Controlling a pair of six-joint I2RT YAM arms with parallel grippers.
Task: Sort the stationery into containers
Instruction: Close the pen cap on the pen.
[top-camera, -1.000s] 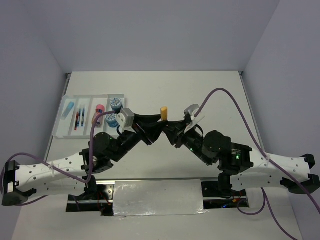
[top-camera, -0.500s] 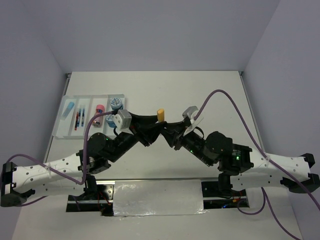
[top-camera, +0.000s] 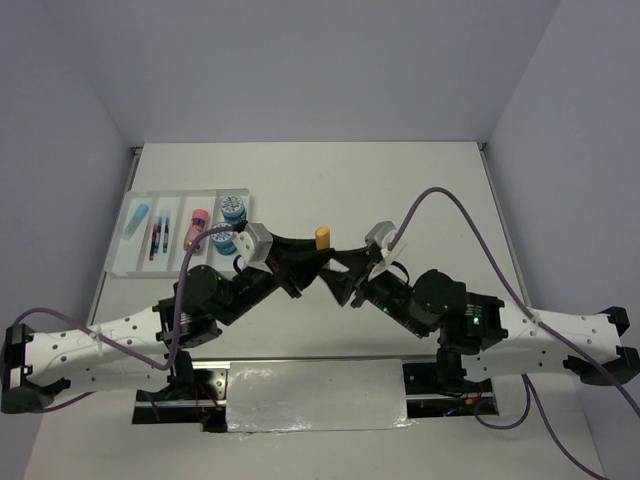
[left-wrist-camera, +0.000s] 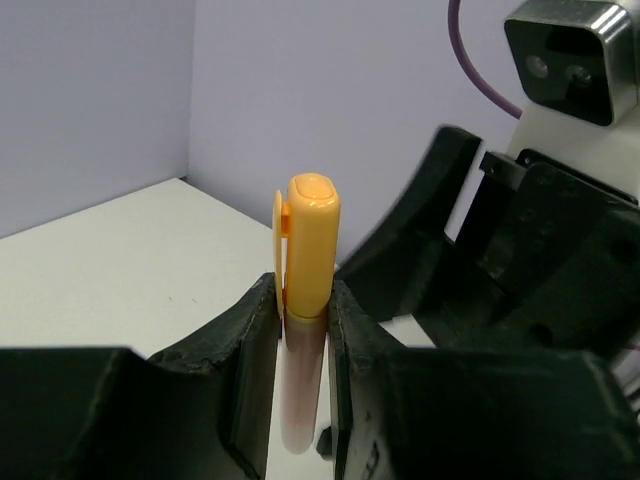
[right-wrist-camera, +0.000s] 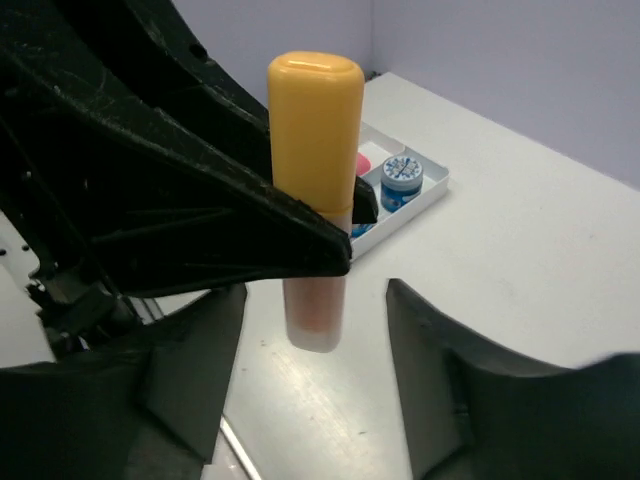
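An orange-capped marker (top-camera: 322, 237) with a clear, peach-tinted body stands upright above the table's middle. My left gripper (left-wrist-camera: 303, 300) is shut on it just below the cap, and both pads press the marker (left-wrist-camera: 312, 240). My right gripper (right-wrist-camera: 315, 290) faces it from the other side and is open, its fingers well apart from the marker (right-wrist-camera: 315, 130). The white tray (top-camera: 120, 265) lies at the far left. It holds two blue-white rolls (top-camera: 233, 207), a pink cylinder (top-camera: 198, 225), thin pens (top-camera: 157, 232) and a light-blue piece (top-camera: 138, 218).
The two arms meet nose to nose over the table's middle, their purple cables arching above them. The tray's near corner (right-wrist-camera: 425, 200) with a blue-white roll (right-wrist-camera: 402, 175) shows behind the marker in the right wrist view. White walls close the table on three sides.
My left gripper has closed on the marker. The right gripper has opened and let go of it, drawing back slightly. The marker stays upright between the two.
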